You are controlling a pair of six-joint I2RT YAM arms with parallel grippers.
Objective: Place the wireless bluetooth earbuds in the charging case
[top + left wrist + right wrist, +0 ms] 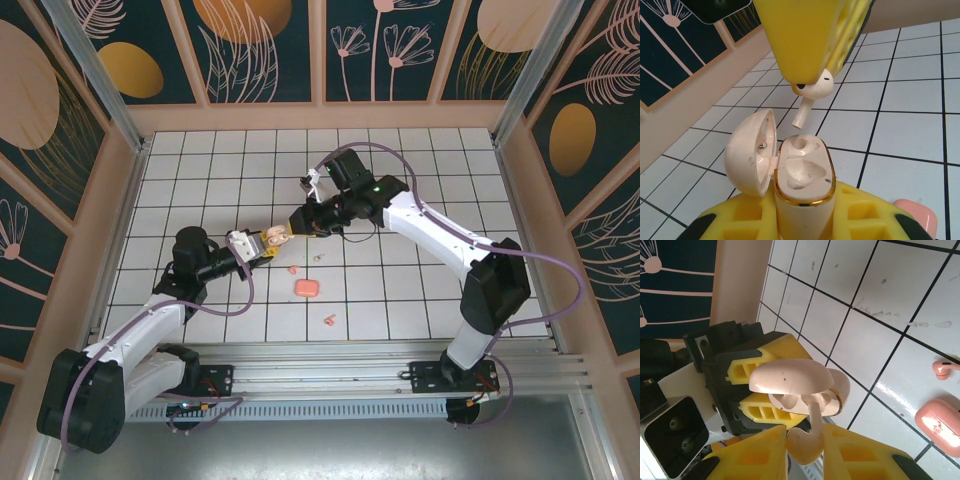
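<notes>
Cream case (802, 175) stands upright, clamped between the yellow fingers (865, 220) of the left hand (802, 222), its lid (747, 150) swung open to the left in the left wrist view. Two wells show inside it. Just above the cream case, the right hand (805, 452) pinches a cream earbud (812, 86) by its head. The stem points down toward the far well, its tip just short of the rim. In the right wrist view the stem reaches to the opening of the cream case under the raised lid; whether it touches I cannot tell. In the top view both hands meet at the cream case, over the middle of the table (420, 300). On the tiles nearer the arm bases than the cream case lie a shut pink case (307, 287) and a pink earbud (293, 269), the earbud between the cream case and the pink case. A second pink earbud (328, 321) lies farther from the cream case, beyond the pink case. A pale speck (318, 256) lies on the tiles close to the cream case, too small to make out
</notes>
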